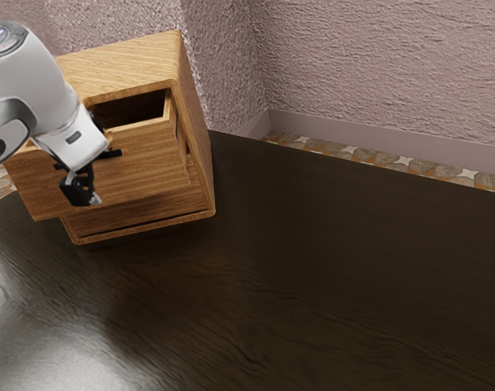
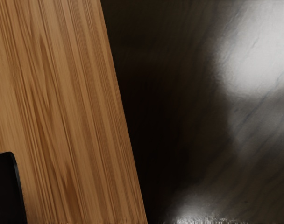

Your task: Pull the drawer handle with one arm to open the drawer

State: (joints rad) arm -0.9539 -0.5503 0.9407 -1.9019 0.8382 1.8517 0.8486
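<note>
Drawer (image 1: pixel 142 171): upper, pulled partly out of cabinet (image 1: pixel 125 65); interior shadowed.
Gripper (image 1: pixel 83 195): at drawer front; opening cannot be told.

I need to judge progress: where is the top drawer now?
In the exterior view's upper left, the top drawer sticks partway out of the wooden cabinet, with the gripper at its front panel.

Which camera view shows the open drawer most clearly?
The exterior view: the drawer is seen pulled partly out of the cabinet, with its dark inside visible. The wrist view gives a close wooden panel, probably its front.
</note>
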